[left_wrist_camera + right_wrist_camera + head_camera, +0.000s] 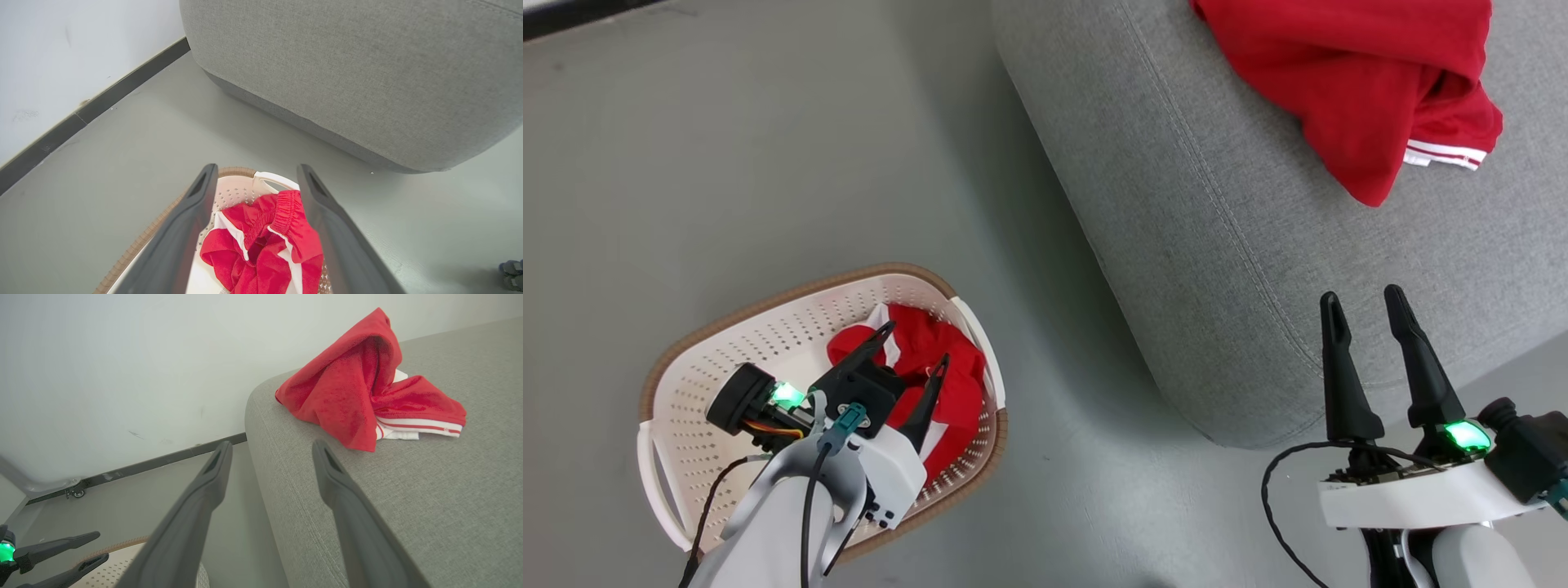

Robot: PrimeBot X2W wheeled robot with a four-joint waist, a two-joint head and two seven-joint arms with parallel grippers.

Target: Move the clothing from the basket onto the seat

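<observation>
Two red pieces of clothing are lying in different places right now. One, the draped red garment (1347,82), is resting on top of the seat (1217,245), bunched up into a peak, with a white striped cuff showing at its near edge. The other, the crumpled red garment (261,245), is sitting inside the basket (768,306), with a gathered elastic band and white panels showing among its folds. The basket is standing on the grey floor (727,147), near the seat's rounded corner but not touching it.

The left gripper (917,342) is hanging over the basket, just above the crumpled red garment. Its two dark fingers are spread wide, and from its own wrist camera the fabric is showing in the gap between them. It is gripping nothing, though I cannot tell whether the tips are brushing the cloth. The right gripper (1361,294) is hovering by the near edge of the seat, fingers likewise held wide apart and holding nothing. They are pointing toward the draped red garment, which is lying well beyond their tips. Green lights (787,394) are glowing on both wrists. A pale wall (61,61) is meeting the floor along a dark skirting strip (102,98).
</observation>
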